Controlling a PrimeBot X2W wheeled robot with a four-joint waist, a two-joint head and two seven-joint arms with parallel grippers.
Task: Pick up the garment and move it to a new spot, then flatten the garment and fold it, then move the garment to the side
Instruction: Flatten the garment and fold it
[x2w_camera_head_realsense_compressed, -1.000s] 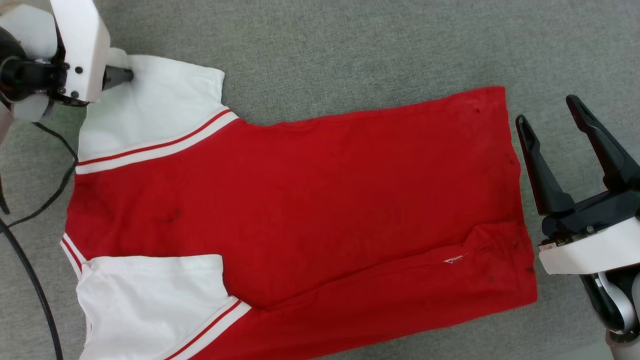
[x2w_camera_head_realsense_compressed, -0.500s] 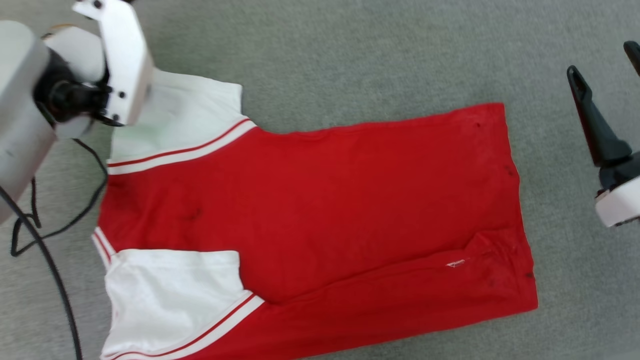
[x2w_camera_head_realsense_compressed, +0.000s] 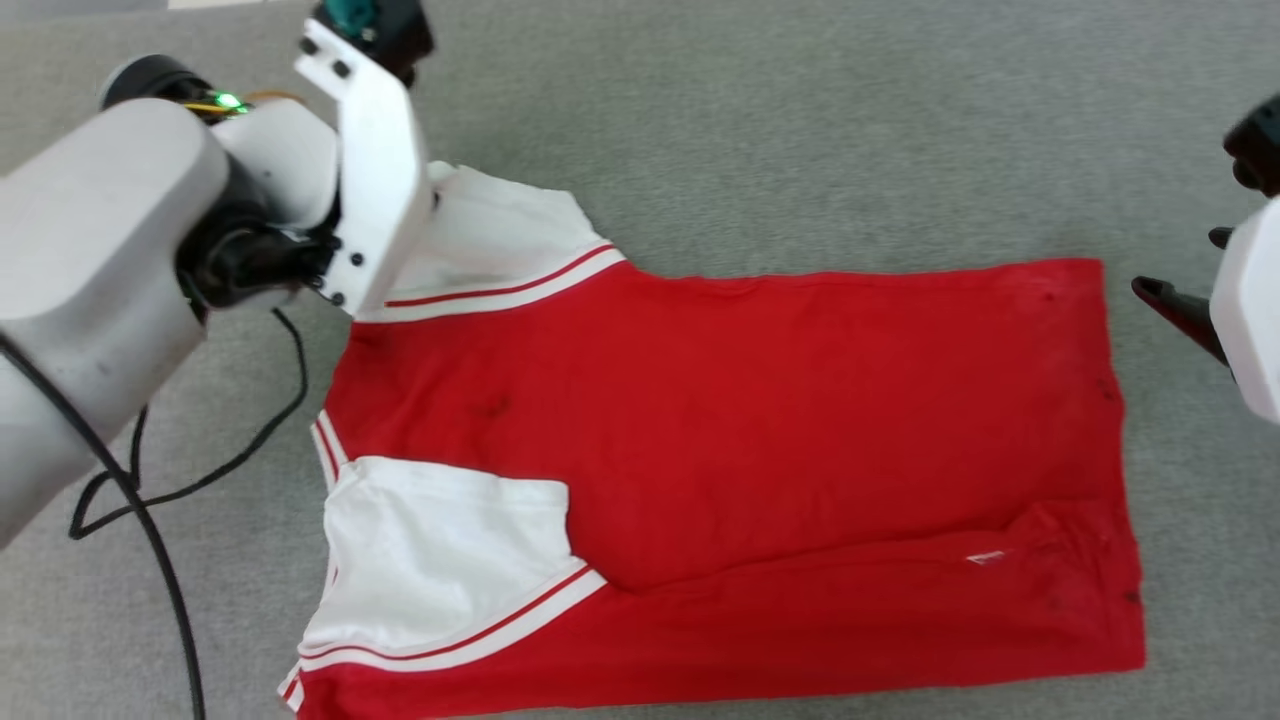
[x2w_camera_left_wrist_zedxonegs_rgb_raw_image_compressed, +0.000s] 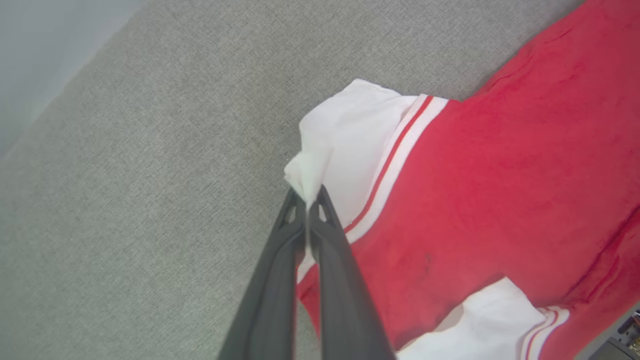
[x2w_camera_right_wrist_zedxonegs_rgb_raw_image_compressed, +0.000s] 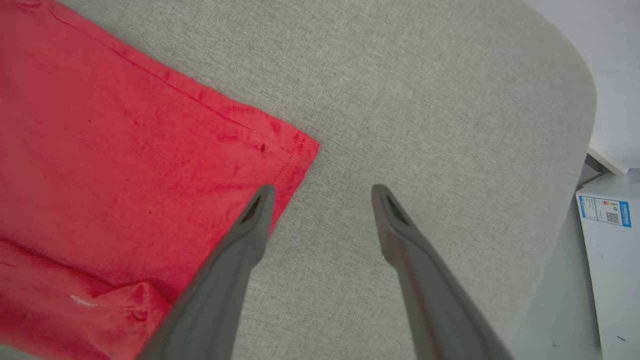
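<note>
Grey cloth surface (x2w_camera_head_realsense_compressed: 800, 120), garment (x2w_camera_head_realsense_compressed: 760, 420) flat. Left gripper (x2w_camera_left_wrist_zedxonegs_rgb_raw_image_compressed: 307, 202) pinching white sleeve corner (x2w_camera_left_wrist_zedxonegs_rgb_raw_image_compressed: 309, 170), right gripper (x2w_camera_right_wrist_zedxonegs_rgb_raw_image_compressed: 322, 190) gaping beside hem (x2w_camera_right_wrist_zedxonegs_rgb_raw_image_compressed: 292, 165); we'd grab hem before lifting.

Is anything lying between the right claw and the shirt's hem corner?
Nothing visible is. The open right claw is right beside the hem corner of the shirt, over the grey surface.
</note>
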